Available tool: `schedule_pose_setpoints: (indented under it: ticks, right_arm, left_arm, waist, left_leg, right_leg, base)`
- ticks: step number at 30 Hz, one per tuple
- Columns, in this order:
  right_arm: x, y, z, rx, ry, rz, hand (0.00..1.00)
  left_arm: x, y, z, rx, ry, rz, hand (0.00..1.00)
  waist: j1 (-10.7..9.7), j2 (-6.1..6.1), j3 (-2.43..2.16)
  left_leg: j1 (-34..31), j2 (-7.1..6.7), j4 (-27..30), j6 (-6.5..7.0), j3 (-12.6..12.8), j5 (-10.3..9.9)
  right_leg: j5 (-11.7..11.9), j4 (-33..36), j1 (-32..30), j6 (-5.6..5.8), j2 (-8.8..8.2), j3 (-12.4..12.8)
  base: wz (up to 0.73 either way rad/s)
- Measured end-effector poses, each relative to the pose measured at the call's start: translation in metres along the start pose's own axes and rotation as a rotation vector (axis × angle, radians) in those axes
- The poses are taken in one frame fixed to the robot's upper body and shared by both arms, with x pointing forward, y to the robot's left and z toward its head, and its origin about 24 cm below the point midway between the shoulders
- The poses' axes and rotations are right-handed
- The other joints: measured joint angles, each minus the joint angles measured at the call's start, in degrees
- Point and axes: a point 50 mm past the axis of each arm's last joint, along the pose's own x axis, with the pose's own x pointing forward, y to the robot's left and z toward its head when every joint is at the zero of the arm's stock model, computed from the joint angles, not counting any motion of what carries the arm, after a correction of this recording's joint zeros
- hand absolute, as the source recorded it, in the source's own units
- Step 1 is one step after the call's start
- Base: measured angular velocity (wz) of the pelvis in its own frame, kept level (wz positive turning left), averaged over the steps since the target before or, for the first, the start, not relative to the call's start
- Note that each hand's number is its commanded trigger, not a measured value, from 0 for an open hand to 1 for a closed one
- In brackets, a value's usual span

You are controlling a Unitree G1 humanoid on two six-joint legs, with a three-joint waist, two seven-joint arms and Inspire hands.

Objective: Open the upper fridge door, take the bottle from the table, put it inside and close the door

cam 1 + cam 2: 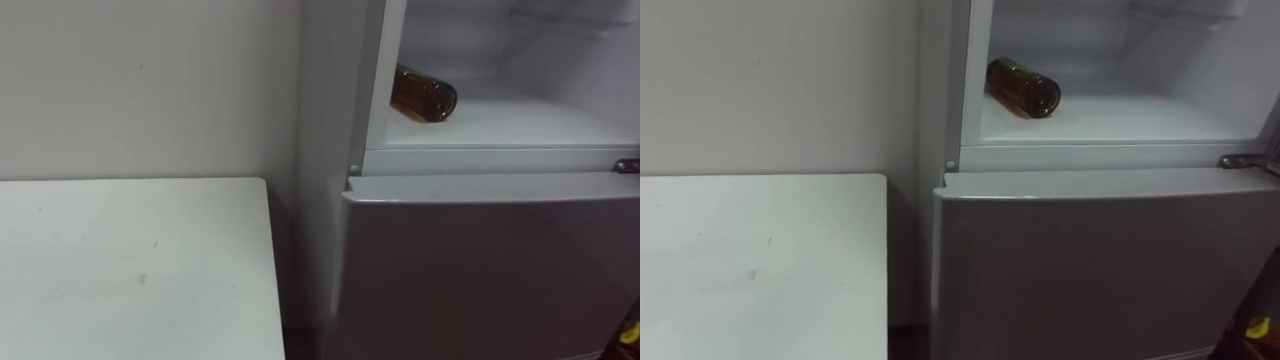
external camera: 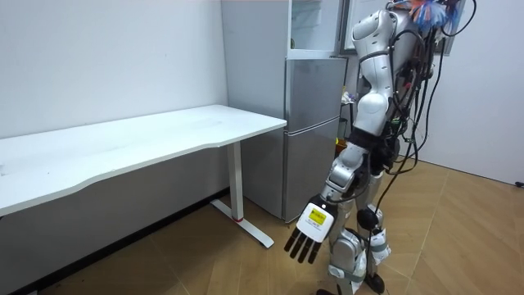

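Observation:
A brown glass bottle (image 1: pixel 423 96) lies on its side on the white floor of the open upper fridge compartment (image 1: pixel 500 125), near its left wall. Its base points towards me. Nothing touches the bottle. I stand right in front of the fridge (image 2: pixel 315 123). My left hand (image 2: pixel 309 233) hangs low beside my leg on the side towards the table, fingers straight and holding nothing.
The lower fridge door (image 1: pixel 480 270) is closed below the open compartment. A white table (image 1: pixel 130 270) stands to the left of the fridge against the wall, with a narrow gap between them. The upper door (image 2: pixel 345 24) stands open beside my head.

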Motion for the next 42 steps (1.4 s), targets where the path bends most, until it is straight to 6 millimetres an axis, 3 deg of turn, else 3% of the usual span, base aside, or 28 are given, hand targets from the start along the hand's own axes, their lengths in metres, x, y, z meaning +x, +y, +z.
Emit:
schedule_pose_setpoints:
  ticks: [7, 21, 30, 42]
  right_arm:
    - [-0.008, 0.007, 0.003, -0.021, 0.009, 0.023, 0.00]
    - [-0.022, 0.009, 0.005, -0.091, -0.024, 0.108, 0.00]
    - [-0.032, 0.016, 0.007, -0.027, 0.019, 0.160, 0.00]
    - [-0.057, 0.019, 0.006, 0.061, 0.046, 0.247, 0.00]
  left_arm:
    - [-0.003, -0.004, -0.018, -0.011, 0.066, -0.013, 0.00]
    - [-0.003, -0.003, -0.017, -0.037, 0.050, 0.009, 0.00]
    - [-0.003, 0.000, -0.022, -0.054, 0.066, 0.020, 0.00]
    - [-0.004, -0.004, -0.023, -0.041, 0.048, 0.004, 0.00]
  waist:
    - [0.4, 0.01, 0.00]
    - [1.5, 0.05, 0.03]
    - [1.1, 0.07, 0.08]
    - [0.4, 1.39, 0.12]
  left_leg:
    - [0.0, -0.06, 0.0, 0.00, 0.1, 0.0]
    - [0.0, -0.07, 0.0, 0.00, 0.2, 0.0]
    - [0.7, -0.11, 0.1, -0.01, 0.8, 0.0]
    - [1.1, -0.07, 0.3, -0.01, 1.1, -0.1]
  right_leg:
    - [0.0, -0.1, -0.1, 0.03, -0.06, 0.0]
    - [-0.2, 0.3, -0.2, 0.05, -0.11, 0.3]
    - [-0.8, 1.5, -0.4, 0.00, -0.29, 0.8]
    - [-0.8, 2.0, -0.3, -0.06, -0.23, 1.4]
  base:
    - [0.00]
    - [0.00]
    - [-0.02]
    - [-0.01]
